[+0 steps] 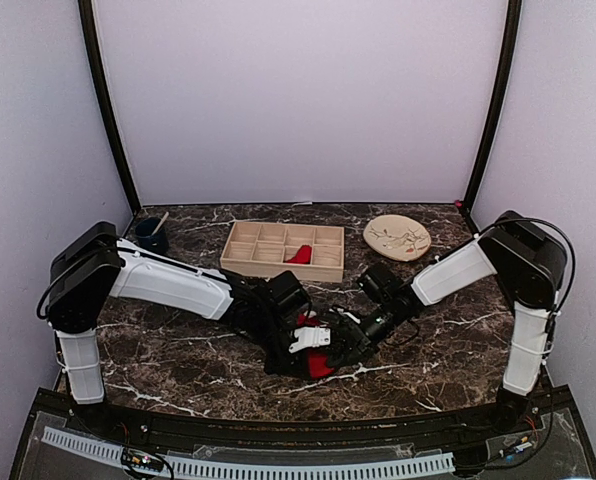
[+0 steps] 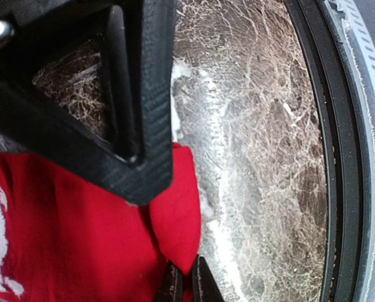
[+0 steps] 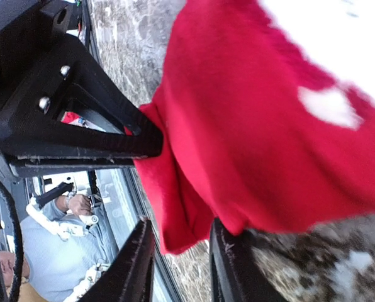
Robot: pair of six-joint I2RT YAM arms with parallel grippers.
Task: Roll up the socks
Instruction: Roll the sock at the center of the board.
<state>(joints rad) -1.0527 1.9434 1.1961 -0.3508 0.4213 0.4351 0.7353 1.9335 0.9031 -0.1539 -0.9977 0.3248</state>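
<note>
One red sock [image 1: 321, 365] with a white patch lies bunched on the marble table between both grippers. My left gripper [image 2: 186, 264] is shut on a fold at this sock's [image 2: 80, 214] edge. My right gripper [image 3: 181, 221] stands open, and a loose corner of the sock [image 3: 257, 126] hangs between its fingers [image 3: 134, 264] without being pinched. In the top view the two grippers meet over the sock, left gripper [image 1: 300, 348] and right gripper [image 1: 336, 345]. A second red sock [image 1: 300, 255] lies in a compartment of the wooden tray [image 1: 283, 270].
The wooden tray sits at the back middle of the table. A round wooden plate [image 1: 396, 237] lies at the back right and a dark cup [image 1: 151, 233] with a stick at the back left. The table's black front edge [image 2: 338, 157] runs close to the sock.
</note>
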